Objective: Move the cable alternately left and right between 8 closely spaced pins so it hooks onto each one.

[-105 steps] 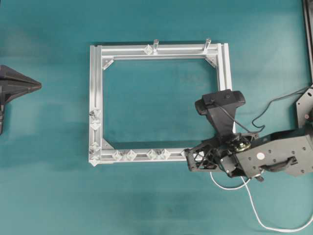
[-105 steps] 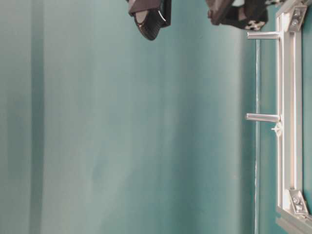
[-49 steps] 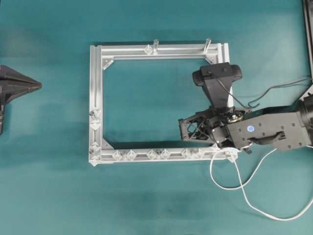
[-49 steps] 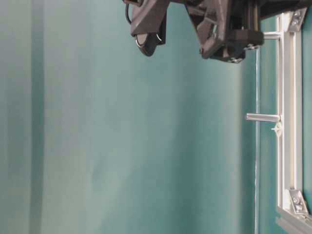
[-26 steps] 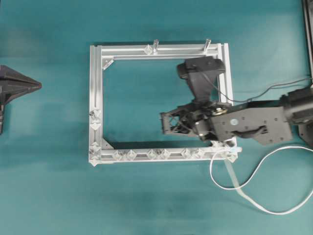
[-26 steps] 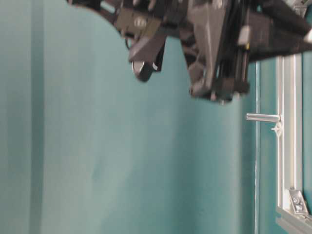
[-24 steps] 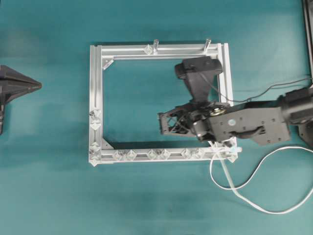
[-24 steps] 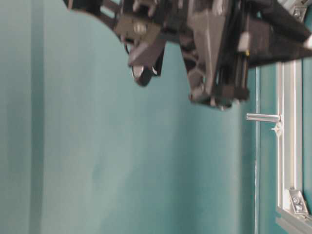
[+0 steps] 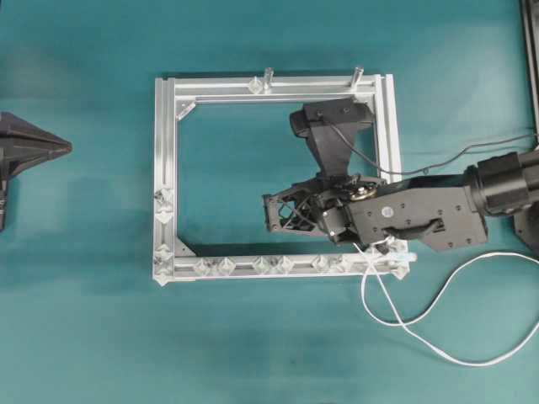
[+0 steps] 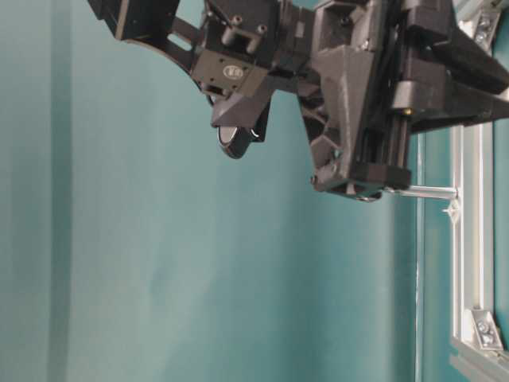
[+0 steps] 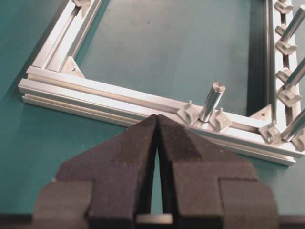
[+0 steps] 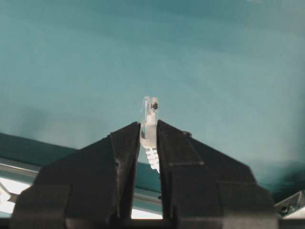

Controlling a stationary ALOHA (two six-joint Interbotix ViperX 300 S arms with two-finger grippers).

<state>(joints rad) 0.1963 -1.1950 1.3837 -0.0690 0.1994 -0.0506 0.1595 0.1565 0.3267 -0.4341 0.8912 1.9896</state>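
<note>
- The nearest thing to a container is the aluminium frame (image 9: 165, 168), an open rectangle on the teal table (image 9: 84, 337). Its middle holds only bare table, with my right pincer (image 9: 271, 214) over its 4 o'clock part.
- The pins (image 9: 261, 265) sit in a row along the frame's 6 o'clock rail, with a few more on its 9 o'clock rail. Two grey posts (image 9: 268, 78) stand on the 12 o'clock rail.
- My right pincer is pinching the cable (image 12: 150, 125) at its pale plug, fingers (image 12: 126, 143) pressed on either side of it.
- In the right wrist view the plug's long axis runs 6 to 12 o'clock, its clear tip poking out past my fingertips toward 12.
- Overhead, the cable (image 9: 421, 324) comes out from under my right wrist at the frame's 5 o'clock corner. There it loops on the table toward 6 o'clock, then sweeps off toward 3 o'clock and is cut off by the picture's edge.
- My left pincer (image 11: 157, 119) has its fingers pressed together with only a thin slit between them and nothing in it. It points at the rail near one grey post.
- I cannot tell whether the cable has hooked any pin: my right arm covers that corner.
- The table-level view is mostly filled by bare teal table, and the cable does not show there.
</note>
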